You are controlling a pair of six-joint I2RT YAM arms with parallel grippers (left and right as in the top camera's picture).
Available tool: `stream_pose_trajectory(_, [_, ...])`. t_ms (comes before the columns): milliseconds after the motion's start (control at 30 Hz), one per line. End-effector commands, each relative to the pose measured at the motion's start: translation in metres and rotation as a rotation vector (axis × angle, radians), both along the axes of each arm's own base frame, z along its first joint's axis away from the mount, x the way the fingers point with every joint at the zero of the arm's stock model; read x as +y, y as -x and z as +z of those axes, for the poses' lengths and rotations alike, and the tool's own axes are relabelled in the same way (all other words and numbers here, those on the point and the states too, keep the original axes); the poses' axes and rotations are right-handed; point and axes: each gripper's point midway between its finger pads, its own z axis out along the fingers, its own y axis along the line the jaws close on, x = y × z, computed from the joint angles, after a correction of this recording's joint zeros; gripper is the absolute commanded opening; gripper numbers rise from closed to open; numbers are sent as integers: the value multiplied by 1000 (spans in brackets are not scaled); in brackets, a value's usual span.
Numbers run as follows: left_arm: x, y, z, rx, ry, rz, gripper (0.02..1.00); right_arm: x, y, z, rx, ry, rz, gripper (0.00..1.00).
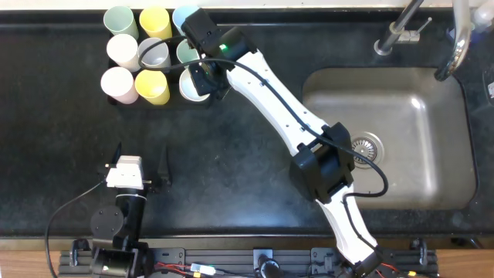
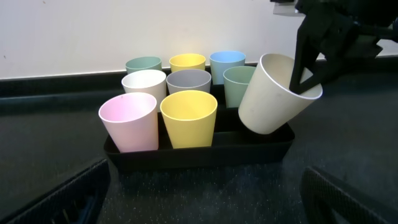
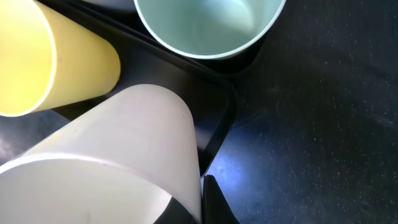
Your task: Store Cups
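the right gripper [image 1: 207, 76] is over at the black tray [image 2: 205, 157], which sits at the far left of the dark countertop [image 1: 231, 185]. its fingers are pinched on the rim of a cream cup [image 2: 273, 93], one inside the mouth and one outside. the cup hangs tilted, mouth leaning away from the other cups, with its base low over the tray's front right slot; whether it touches the tray floor cannot be told. eight more cups stand upright in the tray in three rows. a pink cup [image 2: 129, 121] and a yellow cup [image 2: 188, 118] are in front. a white cup [image 2: 143, 84], a grey cup [image 2: 188, 81] and a mint green cup [image 2: 236, 87] fill the middle. a sage green cup [image 2: 143, 63], a second yellow cup [image 2: 187, 61] and a blue cup [image 2: 227, 59] stand behind. the left gripper [image 1: 140, 162] rests low near its own base, well apart from the tray, fingers spread wide. a steel sink [image 1: 409, 154] lies to the right.
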Motion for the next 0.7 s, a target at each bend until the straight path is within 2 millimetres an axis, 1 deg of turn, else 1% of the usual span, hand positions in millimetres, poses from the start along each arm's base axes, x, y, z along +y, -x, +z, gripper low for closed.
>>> stream_pose_trajectory(33, [-1,0,1,-5,8,-7,1000,6,-3,-4,-9,3,-3,45])
stream_pose_trajectory(400, [-1,0,1,-5,8,-7,1000,12,1,-23,15,26,-2,42])
stream_pose_trajectory(700, [-1,0,1,-5,8,-7,1000,13,0,-23,17,19,-18,49])
